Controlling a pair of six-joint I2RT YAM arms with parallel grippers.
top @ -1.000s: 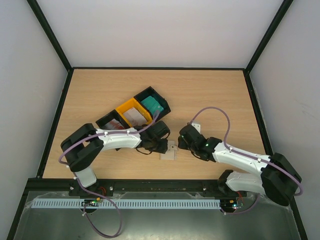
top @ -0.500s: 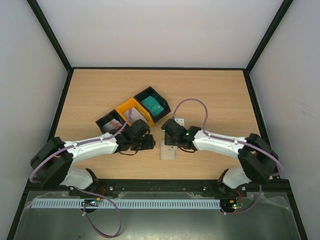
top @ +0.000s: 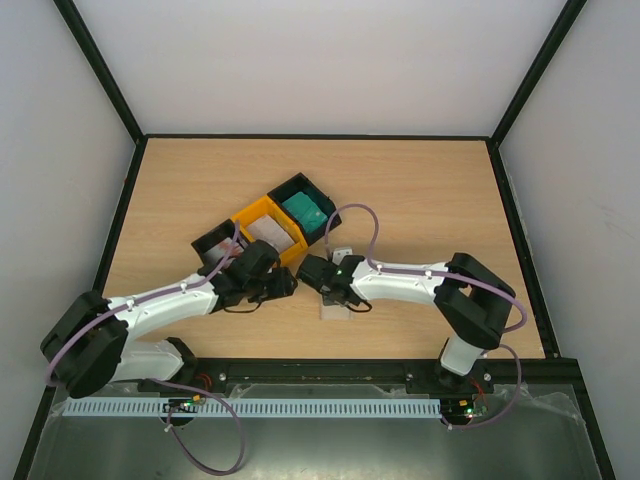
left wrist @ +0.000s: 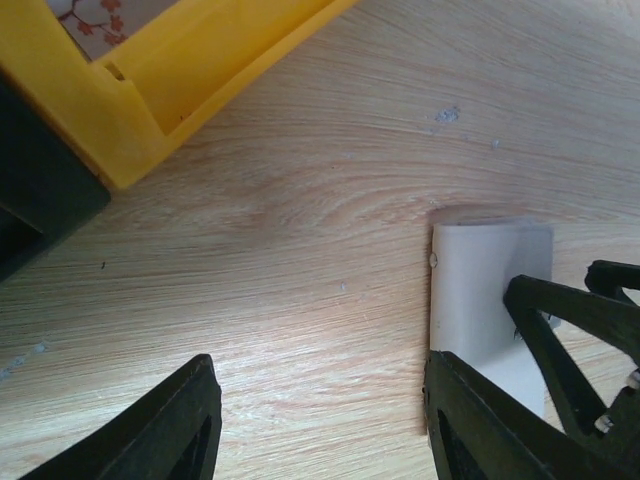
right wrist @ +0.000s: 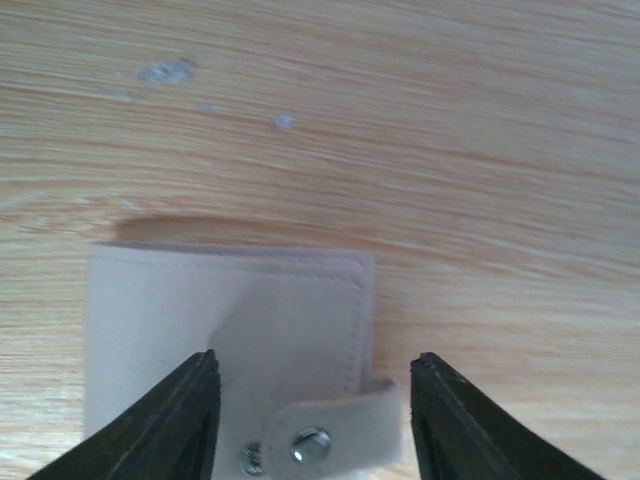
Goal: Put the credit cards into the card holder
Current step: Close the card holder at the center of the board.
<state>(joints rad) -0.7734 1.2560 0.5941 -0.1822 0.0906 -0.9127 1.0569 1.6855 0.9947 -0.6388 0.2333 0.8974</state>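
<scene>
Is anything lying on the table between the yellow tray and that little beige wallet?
No. In the left wrist view, only bare wooden table separates the yellow tray and the beige wallet.

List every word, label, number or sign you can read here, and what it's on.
None readable in any view.
Card holder: plain beige, blank snap button.
Card in the yellow tray: red floral pattern only.
Teal cards: too small to tell.

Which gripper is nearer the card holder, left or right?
Right. The right gripper hangs directly over the card holder, jaws open; the left gripper is beside it, over the table.
</scene>
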